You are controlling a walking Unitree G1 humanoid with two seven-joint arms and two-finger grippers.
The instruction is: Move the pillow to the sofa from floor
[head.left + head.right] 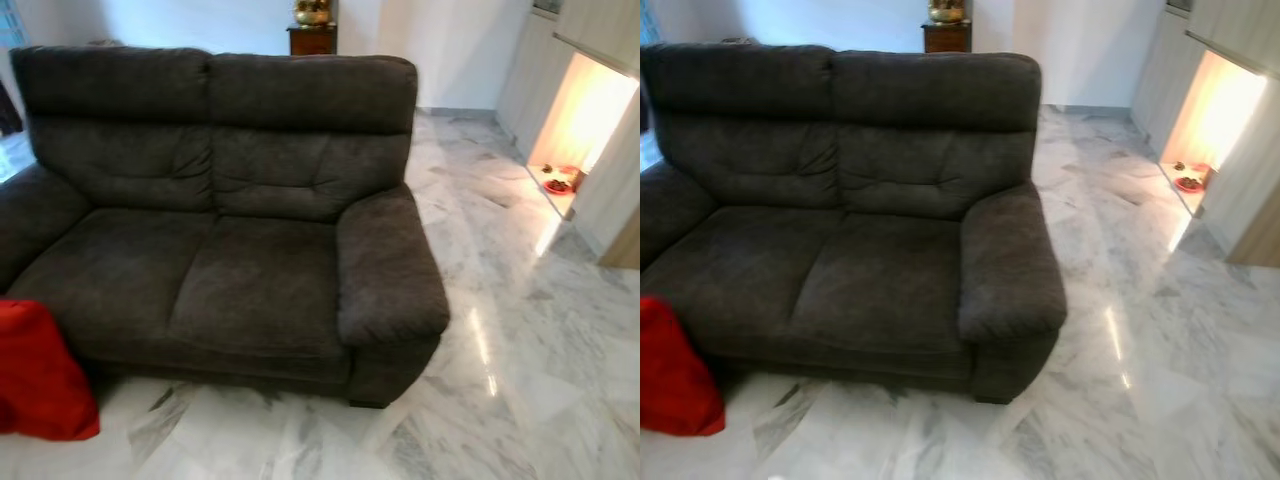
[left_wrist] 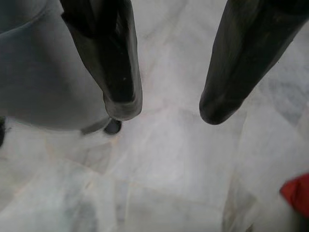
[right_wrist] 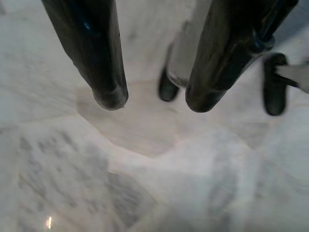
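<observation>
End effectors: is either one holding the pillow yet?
No. Left end effector and right end effector hang open over bare floor; the red pillow lies beside the sofa.

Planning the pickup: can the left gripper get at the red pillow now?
Probably yes: the open left gripper hangs over bare marble floor, the red pillow lies nearby, and nothing stands between them.

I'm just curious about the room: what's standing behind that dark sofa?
Behind the sofa, a dark wooden cabinet stands against the white wall, with a golden ornament on top. The sofa's backrest covers the cabinet's lower part and the floor there, so anything lower down cannot be seen.
</observation>
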